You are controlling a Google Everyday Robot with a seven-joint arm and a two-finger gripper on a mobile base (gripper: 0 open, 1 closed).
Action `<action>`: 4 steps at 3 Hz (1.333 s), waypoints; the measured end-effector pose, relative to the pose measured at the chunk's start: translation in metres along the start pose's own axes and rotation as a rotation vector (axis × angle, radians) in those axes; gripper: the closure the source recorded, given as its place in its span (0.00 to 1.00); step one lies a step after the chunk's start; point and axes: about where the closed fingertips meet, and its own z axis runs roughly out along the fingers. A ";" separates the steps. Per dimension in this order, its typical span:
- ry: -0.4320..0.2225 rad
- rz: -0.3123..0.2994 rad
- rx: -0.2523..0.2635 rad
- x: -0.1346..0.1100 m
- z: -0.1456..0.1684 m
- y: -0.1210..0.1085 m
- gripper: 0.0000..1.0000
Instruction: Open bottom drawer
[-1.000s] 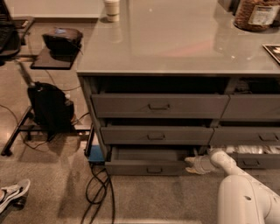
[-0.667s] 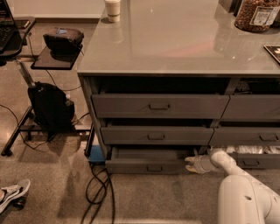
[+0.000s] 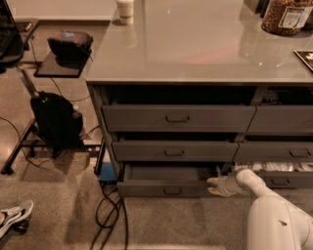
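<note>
A: Where is the bottom drawer [image 3: 146,187]?

B: It is the lowest of 3 in the left stack under the counter [image 3: 195,53], at floor level. It stands pulled out past the 2 drawers above, so a strip of its flat grey inside shows behind the low front. Its handle [image 3: 172,191] sits in the middle of that front.

A: And the gripper [image 3: 215,185]?

B: It is low by the floor, at the right end of the drawer's front, well right of the handle. The white arm [image 3: 274,215] reaches in to it from the lower right corner. Whether it touches the drawer cannot be told, but it is shut.

A: What else is there?

B: A cup [image 3: 125,10] stands at the counter's far left edge, and a jar [image 3: 286,17] at its far right corner. Left of the stack, a black bag [image 3: 56,119] sits on the floor. Cables [image 3: 110,210] trail over the floor in front of the stack's left corner. In the right stack, 1 drawer [image 3: 279,168] holds white items.
</note>
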 end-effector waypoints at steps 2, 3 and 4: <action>-0.008 -0.009 -0.013 -0.004 -0.010 0.013 1.00; -0.008 -0.010 -0.013 -0.004 -0.010 0.013 1.00; -0.012 -0.030 -0.017 -0.005 -0.012 0.026 1.00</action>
